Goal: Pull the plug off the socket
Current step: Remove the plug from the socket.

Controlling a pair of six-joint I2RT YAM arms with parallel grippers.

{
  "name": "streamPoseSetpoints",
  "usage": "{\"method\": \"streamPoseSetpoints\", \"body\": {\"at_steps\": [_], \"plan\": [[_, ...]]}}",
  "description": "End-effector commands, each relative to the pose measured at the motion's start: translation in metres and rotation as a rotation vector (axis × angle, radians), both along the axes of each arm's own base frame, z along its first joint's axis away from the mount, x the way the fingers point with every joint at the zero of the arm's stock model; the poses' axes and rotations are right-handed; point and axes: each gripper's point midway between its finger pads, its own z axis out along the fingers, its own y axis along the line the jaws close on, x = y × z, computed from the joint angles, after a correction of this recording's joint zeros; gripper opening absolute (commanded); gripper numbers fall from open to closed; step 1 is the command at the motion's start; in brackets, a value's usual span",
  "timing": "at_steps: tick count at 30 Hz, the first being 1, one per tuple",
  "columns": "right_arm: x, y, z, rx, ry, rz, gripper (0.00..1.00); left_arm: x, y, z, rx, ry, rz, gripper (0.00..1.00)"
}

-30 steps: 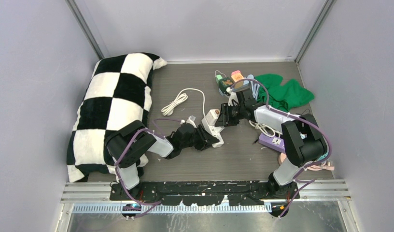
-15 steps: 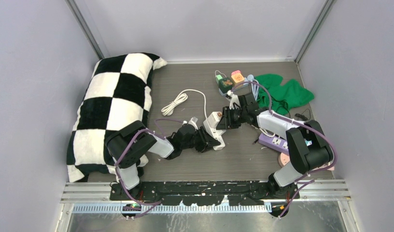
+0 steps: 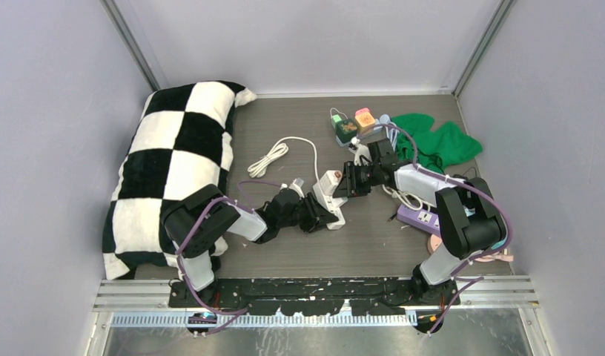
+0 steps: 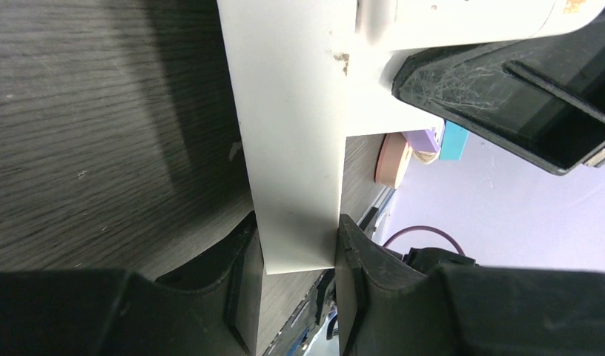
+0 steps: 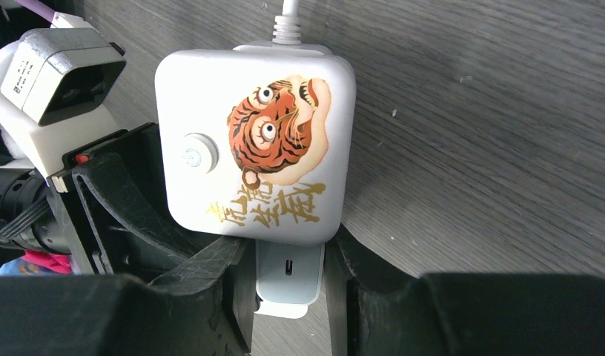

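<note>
A white cube socket point(image 5: 255, 144) with a tiger picture lies on the dark wood table point(image 5: 492, 148); it shows in the top view point(image 3: 330, 180) too. A white plug point(image 5: 288, 261) with a small slot sits in its near side. My right gripper point(image 5: 288, 285) is shut on the plug, one finger on each side. My left gripper point(image 4: 296, 252) is shut on a flat white slab point(image 4: 292, 133) that runs up to the socket body. In the top view the left gripper point(image 3: 322, 213) and the right gripper point(image 3: 349, 184) meet at the socket.
The socket's white cable point(image 3: 268, 158) coils behind it. A black-and-white checkered pillow point(image 3: 173, 170) fills the left side. A green cloth point(image 3: 433, 141), coloured cubes point(image 3: 355, 122) and a purple power strip point(image 3: 422, 217) lie at the right.
</note>
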Motion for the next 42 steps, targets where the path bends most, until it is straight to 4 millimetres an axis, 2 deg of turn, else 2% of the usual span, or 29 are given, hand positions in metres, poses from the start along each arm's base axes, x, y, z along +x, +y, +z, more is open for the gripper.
{"method": "streamPoseSetpoints", "body": {"at_steps": [1,3,5,10,13,15,20,23,25,31,34,38,42], "plan": [[-0.019,0.024,0.018,-0.049,-0.113,0.140,0.01,0.009,0.004,-0.006,0.046,-0.028,0.007,0.00],[-0.025,0.033,0.019,-0.059,-0.125,0.180,0.01,0.010,0.000,-0.003,0.051,-0.035,-0.012,0.00],[-0.026,0.033,0.018,-0.059,-0.118,0.180,0.01,0.010,-0.001,-0.003,0.055,-0.033,-0.018,0.00],[-0.011,0.011,0.018,-0.020,-0.079,0.097,0.01,0.008,0.005,-0.008,0.061,-0.023,-0.002,0.00],[-0.002,-0.005,0.009,-0.028,-0.054,0.051,0.01,0.007,0.009,-0.011,0.054,-0.015,0.012,0.00],[-0.003,-0.007,0.007,-0.022,-0.025,0.053,0.01,0.008,0.009,-0.012,0.047,-0.014,0.015,0.00],[-0.022,0.017,0.020,0.052,-0.020,0.149,0.01,0.009,0.004,-0.011,0.038,-0.014,0.001,0.00],[-0.044,0.038,0.036,0.100,-0.051,0.256,0.01,0.009,0.004,-0.013,0.036,-0.012,0.003,0.00],[-0.043,0.036,0.033,0.080,-0.056,0.254,0.01,0.009,0.006,-0.014,0.038,-0.010,0.011,0.00],[-0.021,0.006,0.021,0.028,-0.042,0.164,0.01,0.006,0.014,-0.018,0.039,0.003,0.034,0.00],[-0.018,-0.002,0.014,0.001,-0.028,0.144,0.01,0.005,0.015,-0.021,0.032,0.009,0.040,0.00],[-0.020,0.003,0.012,-0.043,-0.052,0.161,0.01,0.005,0.012,-0.021,0.022,0.011,0.033,0.00],[-0.042,0.027,0.016,-0.063,-0.076,0.286,0.01,0.008,0.009,-0.019,0.015,0.007,0.032,0.00]]}}
